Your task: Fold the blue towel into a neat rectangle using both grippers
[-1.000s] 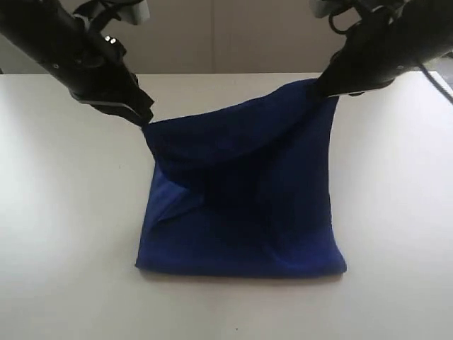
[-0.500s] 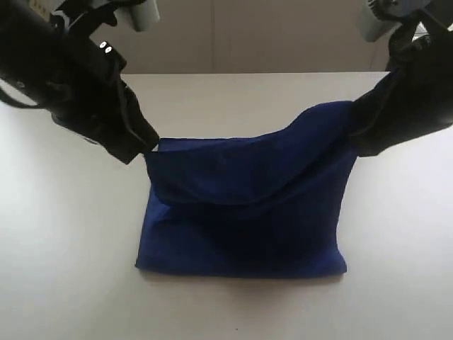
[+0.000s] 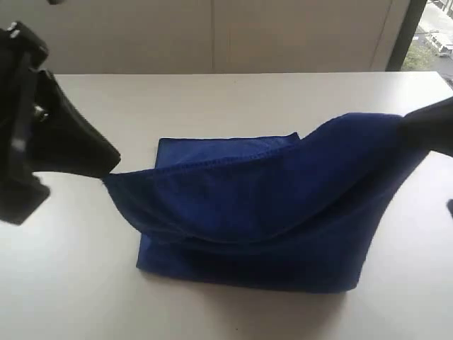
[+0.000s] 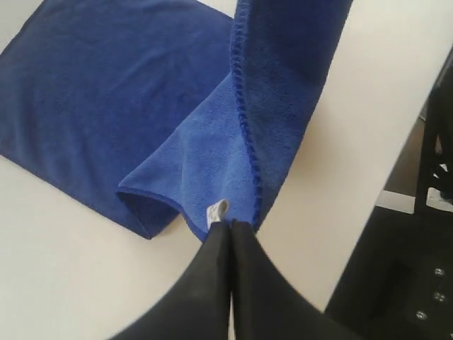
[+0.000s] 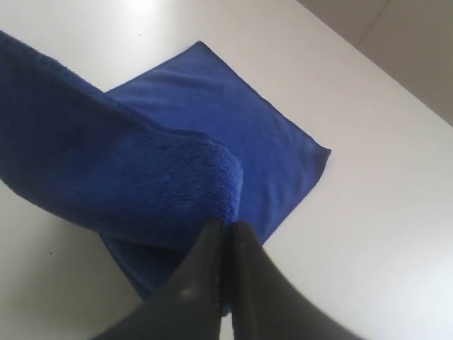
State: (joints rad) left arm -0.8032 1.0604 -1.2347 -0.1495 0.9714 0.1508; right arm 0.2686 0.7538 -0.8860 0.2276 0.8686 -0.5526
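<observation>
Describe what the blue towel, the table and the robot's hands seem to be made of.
The blue towel looks like soft microfibre cloth: fuzzy pile, stitched hem, limp drape. The table is smooth matte white, perhaps laminate; unsure. The left hand and right hand look black, smooth, faintly glossy, probably plastic or coated metal.

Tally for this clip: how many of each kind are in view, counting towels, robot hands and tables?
Towels: 1, the blue towel
Robot hands: 2, the left hand and the right hand, each shut on a lifted corner of the towel
Tables: 1, the white table
Total: 4
</observation>
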